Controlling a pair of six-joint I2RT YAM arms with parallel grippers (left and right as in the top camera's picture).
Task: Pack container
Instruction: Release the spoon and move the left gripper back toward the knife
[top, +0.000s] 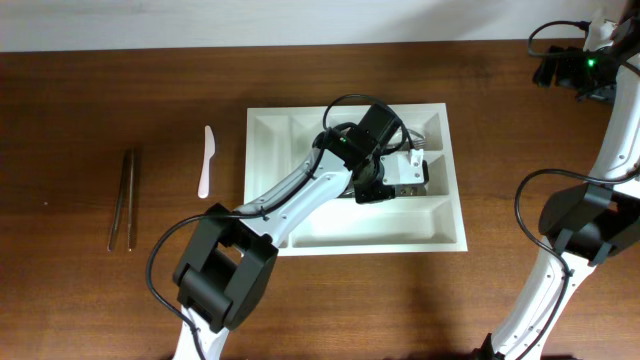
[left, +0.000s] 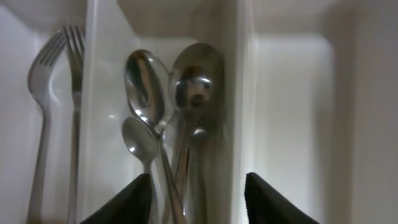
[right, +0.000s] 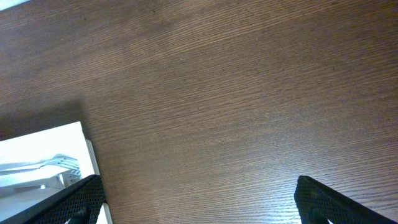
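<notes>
No text, label, brand, number or sign was legible on the container (top: 380, 228) or the desk (top: 100, 100) in any view.

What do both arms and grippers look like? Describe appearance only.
White links, blocky black joint housings, looping black cables and a green wrist light on left arm and right arm. Black wedge-shaped fingers on left gripper and right gripper, the right's textured.
</notes>
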